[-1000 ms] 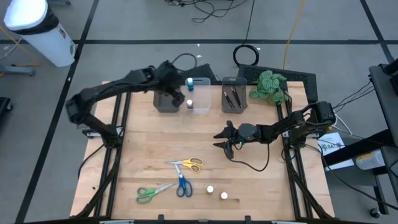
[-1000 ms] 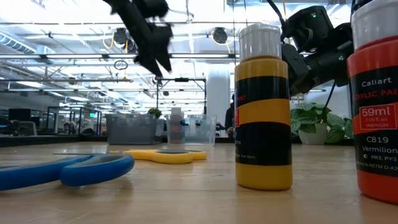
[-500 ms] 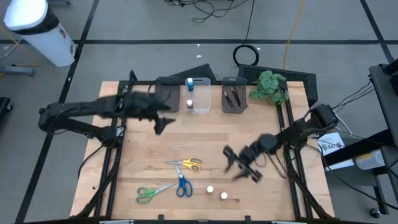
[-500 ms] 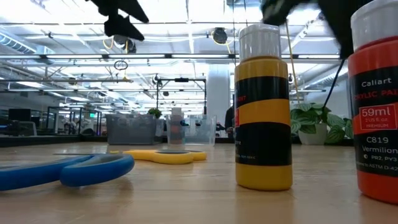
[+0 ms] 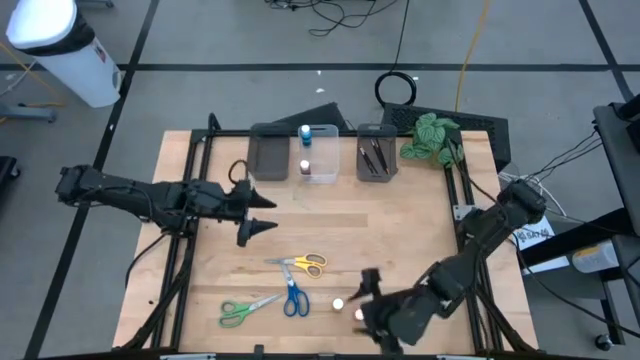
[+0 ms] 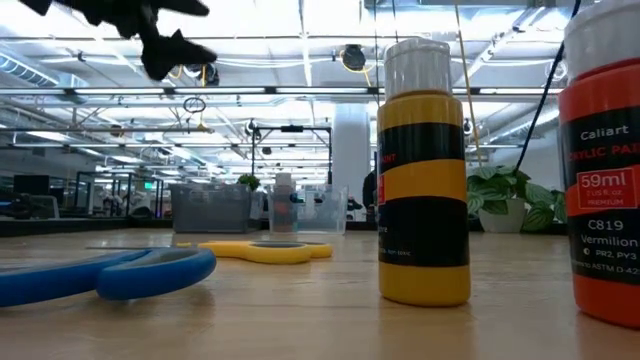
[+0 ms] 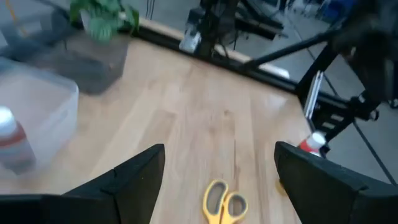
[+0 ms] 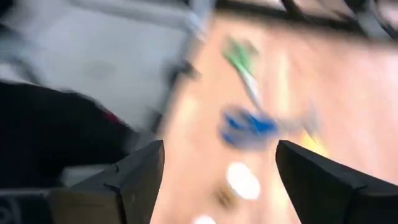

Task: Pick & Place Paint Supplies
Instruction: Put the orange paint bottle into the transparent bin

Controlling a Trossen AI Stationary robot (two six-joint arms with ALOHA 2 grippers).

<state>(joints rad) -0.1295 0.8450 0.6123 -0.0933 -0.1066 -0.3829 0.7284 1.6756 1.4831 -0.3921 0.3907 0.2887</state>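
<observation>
Three scissors lie flat near the table's near edge: yellow (image 5: 308, 264), blue (image 5: 293, 298) and green (image 5: 240, 312). Two white-capped paint pots (image 5: 338, 302) (image 5: 360, 314) stand upright to their right; the low view shows them as a yellow bottle (image 6: 423, 180) and an orange bottle (image 6: 605, 170). Dark brushes (image 5: 376, 155) lie in the right grey bin. My left gripper (image 5: 262, 214) hovers open above the table's left half, pointing right. My right gripper (image 5: 368, 305) is open just right of the pots, its wrist view blurred.
At the far edge stand a grey bin (image 5: 268, 157), a clear bin (image 5: 320, 160) holding two small bottles, a second grey bin (image 5: 377, 135) and a leafy plant (image 5: 432, 135). Bare wood lies in the table's middle.
My left gripper has drawn back from the grey bin at the far edge toward the table's left and near side, tipping from pointing down to nearly level. My right gripper has swung from the table's middle toward the near edge and up beside the white-capped pots.
</observation>
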